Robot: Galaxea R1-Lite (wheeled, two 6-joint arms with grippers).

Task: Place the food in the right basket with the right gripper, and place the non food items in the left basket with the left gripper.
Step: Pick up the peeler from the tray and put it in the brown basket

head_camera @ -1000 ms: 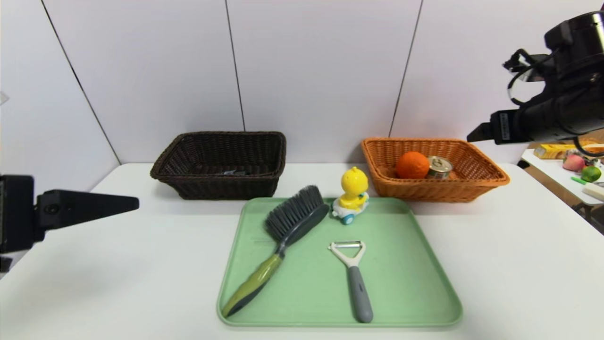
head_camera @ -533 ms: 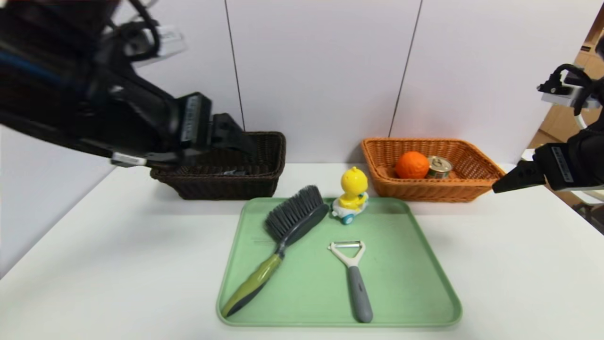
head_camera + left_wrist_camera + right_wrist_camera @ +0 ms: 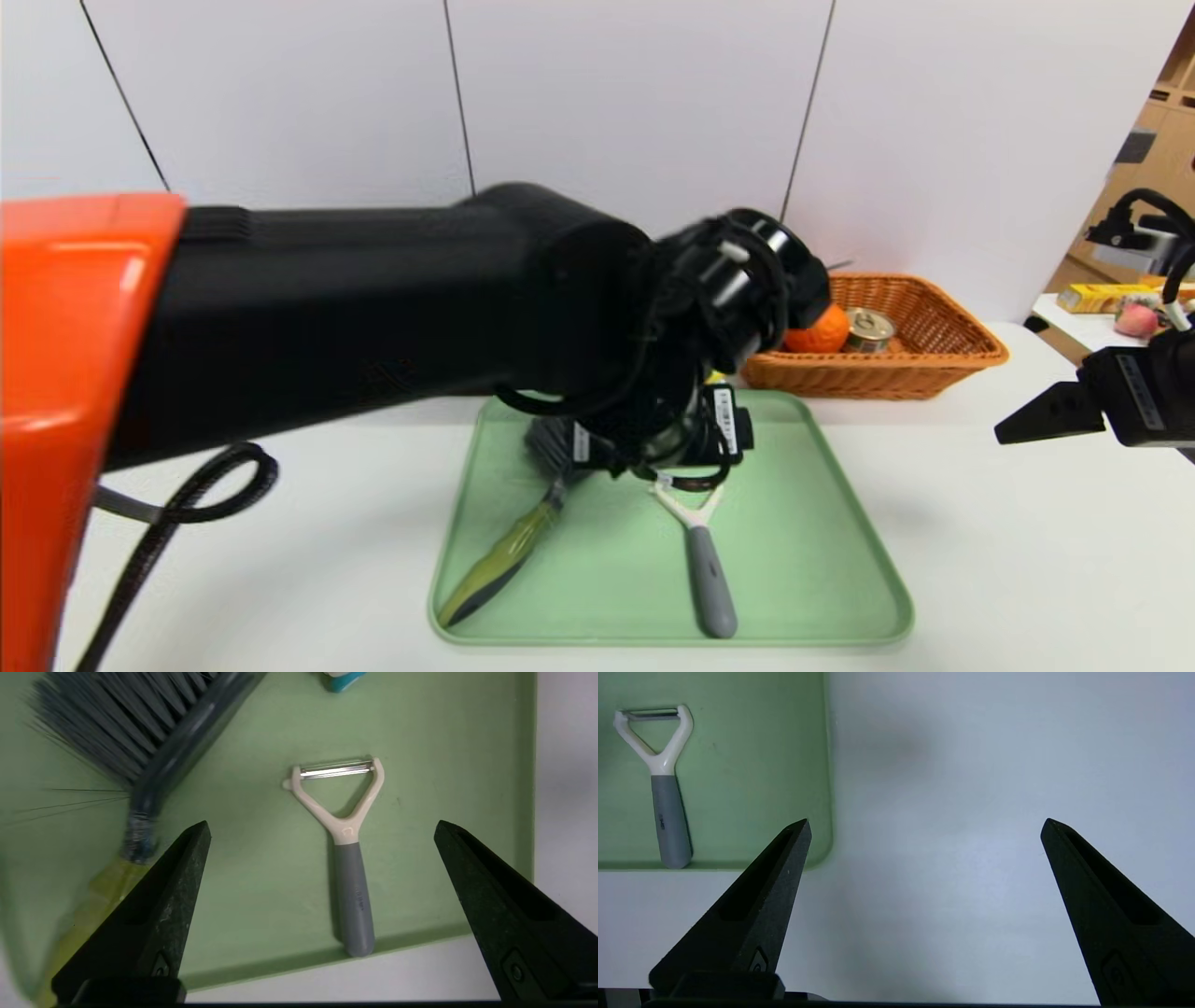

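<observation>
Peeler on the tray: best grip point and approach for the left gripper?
Likely the grey handle of the peeler, taken from straight above. It lies flat on the green tray, blade end towards the baskets, clear of the brush. The left gripper, open, is still above it; once lowered, closing across the handle's narrow width should hold, avoiding the blade. The right gripper is off-tray.
</observation>
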